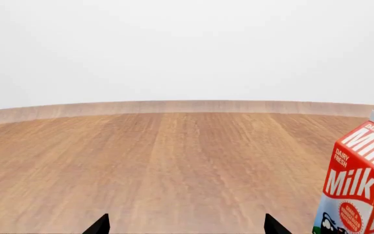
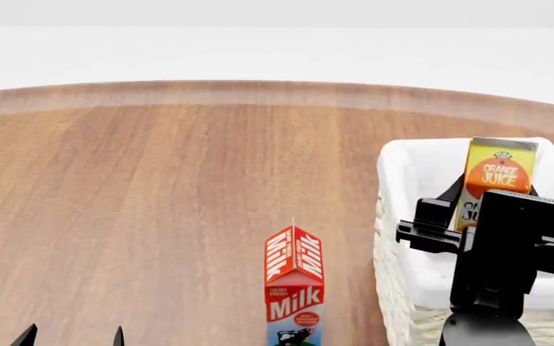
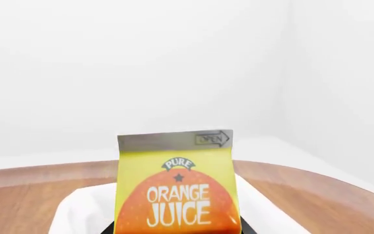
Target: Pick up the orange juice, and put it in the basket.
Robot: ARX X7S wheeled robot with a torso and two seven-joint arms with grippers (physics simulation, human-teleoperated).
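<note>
The orange juice [image 2: 496,176] is pinched upright in the right gripper's [image 2: 469,209] jaws above the basket [image 2: 402,216], at three o'clock from the milk carton [image 2: 293,288]. The left gripper's [image 2: 73,337] jaws are spread over the worktop [image 2: 161,187].

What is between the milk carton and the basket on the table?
Nothing. In the head view, only bare wooden table shows between the milk carton and the basket. The orange juice is over the basket, held by the right gripper.
</note>
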